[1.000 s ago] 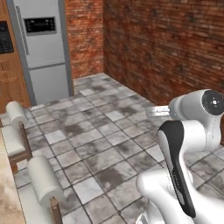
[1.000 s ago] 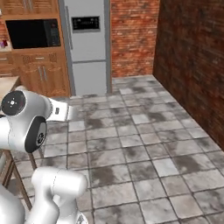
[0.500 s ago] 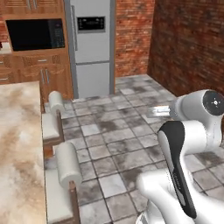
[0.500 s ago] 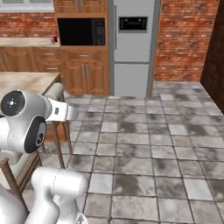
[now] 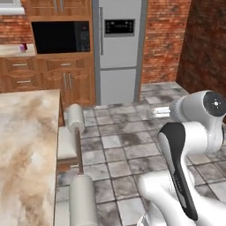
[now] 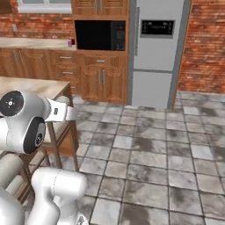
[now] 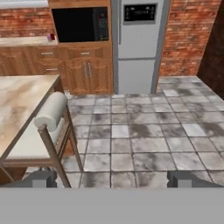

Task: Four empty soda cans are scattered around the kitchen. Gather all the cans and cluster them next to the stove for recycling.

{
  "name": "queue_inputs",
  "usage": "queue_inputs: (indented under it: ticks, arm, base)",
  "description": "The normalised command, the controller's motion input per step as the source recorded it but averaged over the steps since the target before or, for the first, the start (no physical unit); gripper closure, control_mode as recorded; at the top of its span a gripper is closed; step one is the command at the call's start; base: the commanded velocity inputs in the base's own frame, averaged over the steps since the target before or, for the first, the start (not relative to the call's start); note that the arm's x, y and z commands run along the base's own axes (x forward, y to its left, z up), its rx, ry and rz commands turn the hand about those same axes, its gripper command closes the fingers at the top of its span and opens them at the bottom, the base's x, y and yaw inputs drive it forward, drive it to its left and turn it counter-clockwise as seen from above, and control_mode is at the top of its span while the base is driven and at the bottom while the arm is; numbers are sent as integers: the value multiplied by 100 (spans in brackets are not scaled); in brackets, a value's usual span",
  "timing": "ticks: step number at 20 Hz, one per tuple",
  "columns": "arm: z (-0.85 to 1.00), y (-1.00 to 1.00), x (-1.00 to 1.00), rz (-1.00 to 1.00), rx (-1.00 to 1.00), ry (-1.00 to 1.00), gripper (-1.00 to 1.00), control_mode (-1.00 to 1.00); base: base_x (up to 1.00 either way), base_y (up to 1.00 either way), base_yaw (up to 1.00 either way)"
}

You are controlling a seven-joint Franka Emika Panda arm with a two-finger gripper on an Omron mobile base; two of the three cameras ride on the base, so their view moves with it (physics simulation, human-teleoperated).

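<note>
Nearest, the gripper (image 7: 112, 179) shows 2 dark fingertips spread wide at the lower edge of the hand view, holding nothing. Beside them stands a wooden-framed stool (image 7: 43, 140) with a pale rolled cushion, tucked against a veined marble island (image 5: 24, 145); grey mottled tiles (image 7: 144, 131) run beyond. Farther off, past the island, sit a boxy black microwave (image 5: 62, 37) in wood cabinetry and a brushed-steel refrigerator (image 5: 118, 48). Left of the microwave, 1 small reddish soda can (image 5: 24, 46) rests on the counter. Judged so: gathering is not visibly begun.
</note>
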Motion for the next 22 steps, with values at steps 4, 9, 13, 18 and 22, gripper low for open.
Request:
queue_inputs:
  ticks: [4, 9, 13, 18, 22]
  arm:
    - [0, 0, 0, 0, 0, 0, -100, 100]
    - [0, 0, 0, 0, 0, 0, -100, 100]
    - [0, 0, 0, 0, 0, 0, -100, 100]
    - [0, 0, 0, 0, 0, 0, -100, 100]
    - [0, 0, 0, 0, 0, 0, -100, 100]
  base:
    - [94, -23, 21]
    - [84, -36, 20]
    - [81, -39, 20]
    - [84, -44, 18]
    - [79, -50, 12]
